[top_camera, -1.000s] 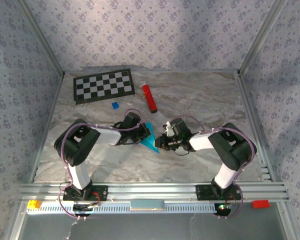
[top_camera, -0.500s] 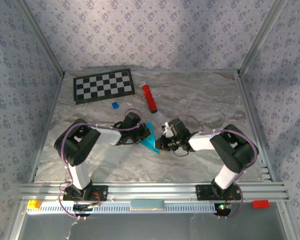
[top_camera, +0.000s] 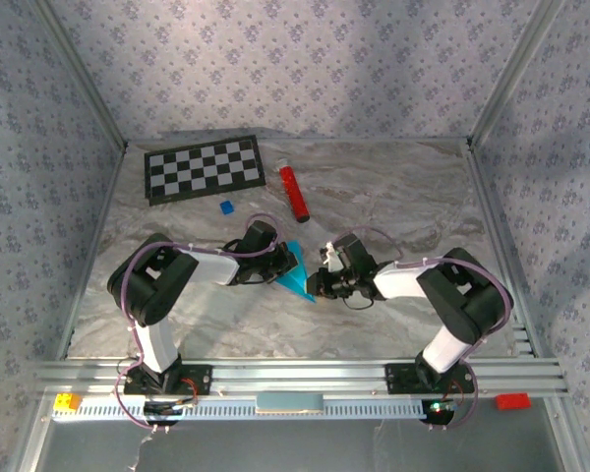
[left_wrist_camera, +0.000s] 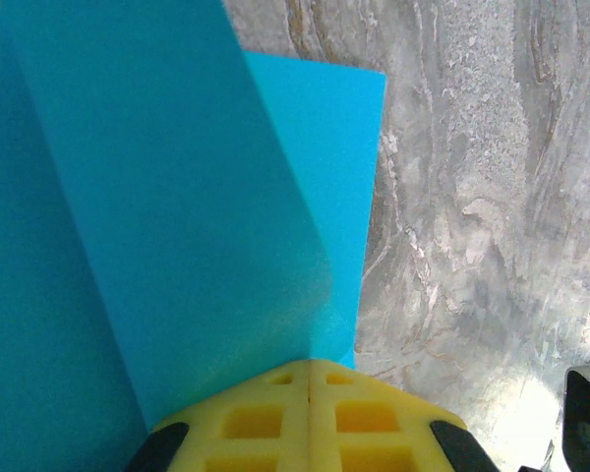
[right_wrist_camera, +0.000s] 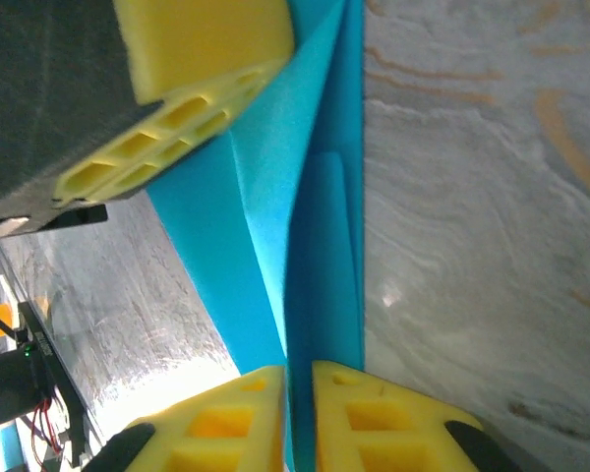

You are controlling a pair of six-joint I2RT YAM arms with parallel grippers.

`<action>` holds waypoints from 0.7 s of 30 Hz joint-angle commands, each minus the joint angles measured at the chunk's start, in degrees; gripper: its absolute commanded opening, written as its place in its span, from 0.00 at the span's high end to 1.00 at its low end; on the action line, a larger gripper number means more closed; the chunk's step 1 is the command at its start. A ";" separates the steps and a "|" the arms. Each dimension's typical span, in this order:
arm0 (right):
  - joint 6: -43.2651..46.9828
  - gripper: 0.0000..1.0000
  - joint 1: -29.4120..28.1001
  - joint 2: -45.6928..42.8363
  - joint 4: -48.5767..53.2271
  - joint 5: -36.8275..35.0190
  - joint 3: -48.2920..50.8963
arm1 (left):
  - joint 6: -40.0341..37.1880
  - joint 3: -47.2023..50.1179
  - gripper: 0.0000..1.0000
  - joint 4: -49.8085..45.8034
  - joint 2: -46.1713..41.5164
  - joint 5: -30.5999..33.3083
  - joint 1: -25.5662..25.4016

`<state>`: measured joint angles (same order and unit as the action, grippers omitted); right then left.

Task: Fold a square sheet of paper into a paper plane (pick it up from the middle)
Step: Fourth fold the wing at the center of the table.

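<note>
The left pincer (top_camera: 281, 264), pressed together on the raised flap of the cyan sheet (top_camera: 297, 279), which sits mid-frame on the bench (top_camera: 403, 206), should anchor it firmly. Just right of it, the right pincer (top_camera: 317, 284) is slightly open around the sheet's folded edge. It should probably draw along that edge slowly, keeping the layers aligned.

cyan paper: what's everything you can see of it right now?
The cyan paper is thin and matte, folded into a pointed triangular shape with overlapping layers and sharp creases. It sits mid-table between the two arms. The left gripper pinches it between yellow pads, while the right gripper's pads stand slightly apart around the fold.
</note>
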<state>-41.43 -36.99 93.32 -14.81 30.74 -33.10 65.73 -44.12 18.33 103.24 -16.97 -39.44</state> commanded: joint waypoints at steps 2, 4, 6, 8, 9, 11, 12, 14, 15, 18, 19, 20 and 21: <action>2.91 0.82 0.04 -1.19 10.94 -3.34 1.16 | -1.43 1.15 1.00 -4.65 2.66 1.28 -0.29; 3.60 0.81 -0.01 -1.22 12.11 -3.68 0.92 | -1.33 1.16 1.00 -4.58 2.75 1.24 -0.29; 4.01 0.81 -0.17 -1.14 12.00 -3.43 1.02 | -1.33 1.08 1.00 -4.50 2.91 1.16 -0.29; 4.26 0.83 -0.32 -0.74 11.93 -3.06 0.95 | -1.32 1.09 1.00 -4.49 2.93 1.07 -0.31; 4.13 0.84 -0.29 -0.45 11.93 -2.99 1.02 | -1.32 1.07 1.00 -4.53 2.93 1.15 -0.31; 3.62 0.87 -0.36 0.00 11.12 -2.98 1.48 | -1.40 1.08 1.00 -4.53 3.01 1.17 -0.29; 3.18 0.88 -0.35 0.24 10.65 -3.07 1.80 | -1.39 1.06 1.00 -4.58 2.96 1.10 -0.33; 3.02 0.90 -0.39 0.41 10.82 -3.49 1.85 | -1.31 1.15 1.00 -4.61 2.95 1.15 -0.29; 2.94 0.91 -0.37 0.46 10.69 -3.50 1.91 | -1.33 1.27 1.00 -4.49 2.97 1.19 -0.29; 2.93 0.90 -0.38 0.22 10.62 -3.47 1.98 | -1.28 1.45 1.00 -4.49 2.85 1.24 -0.29; 3.25 0.89 -0.40 0.07 10.98 -3.34 1.75 | -1.31 1.49 1.00 -4.51 2.78 1.37 -0.34; 3.53 0.88 -0.44 -0.31 11.49 -3.40 1.70 | -1.30 1.56 1.00 -4.44 2.69 1.33 -0.29; 3.78 0.86 -0.41 -0.75 11.81 -3.33 1.67 | -1.18 1.70 1.00 -4.36 2.67 1.44 -0.35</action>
<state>-38.48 -37.06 92.12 -10.74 29.34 -33.15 65.76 -44.12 18.74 103.39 -17.17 -39.44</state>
